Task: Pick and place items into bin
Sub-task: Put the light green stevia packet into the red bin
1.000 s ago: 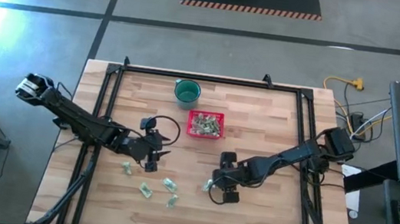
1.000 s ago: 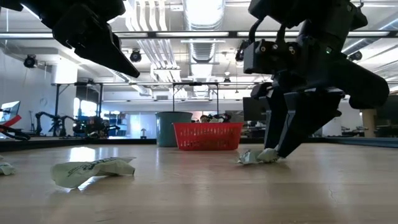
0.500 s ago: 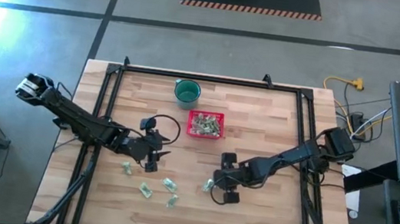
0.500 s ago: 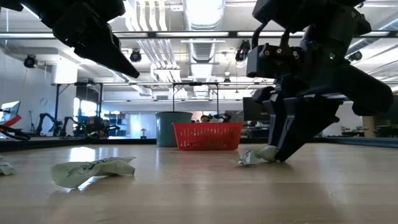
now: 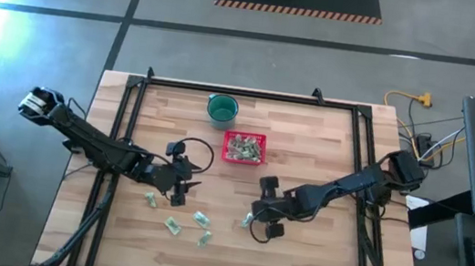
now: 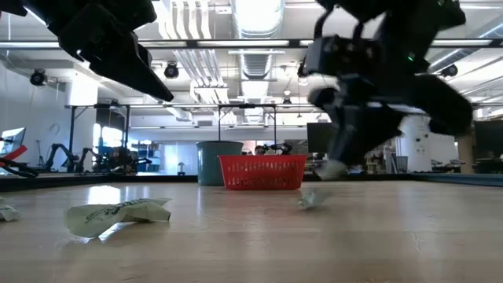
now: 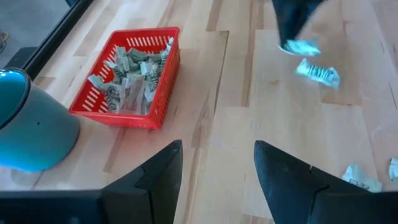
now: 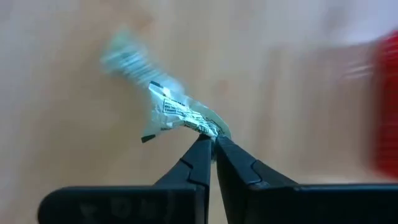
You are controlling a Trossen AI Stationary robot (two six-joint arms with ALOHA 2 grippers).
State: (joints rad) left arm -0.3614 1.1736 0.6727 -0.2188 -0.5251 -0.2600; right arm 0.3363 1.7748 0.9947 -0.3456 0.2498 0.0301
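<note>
Right hand (image 8: 212,144) pinching wrapped piece (image 8: 180,115); red basket (image 5: 244,149), green cup (image 5: 221,108) beyond.

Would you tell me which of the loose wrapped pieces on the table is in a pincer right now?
The piece pinched in the right pincer, lifted just above another piece on the table; the rest, such as the one near the table's front, lie untouched.
</note>
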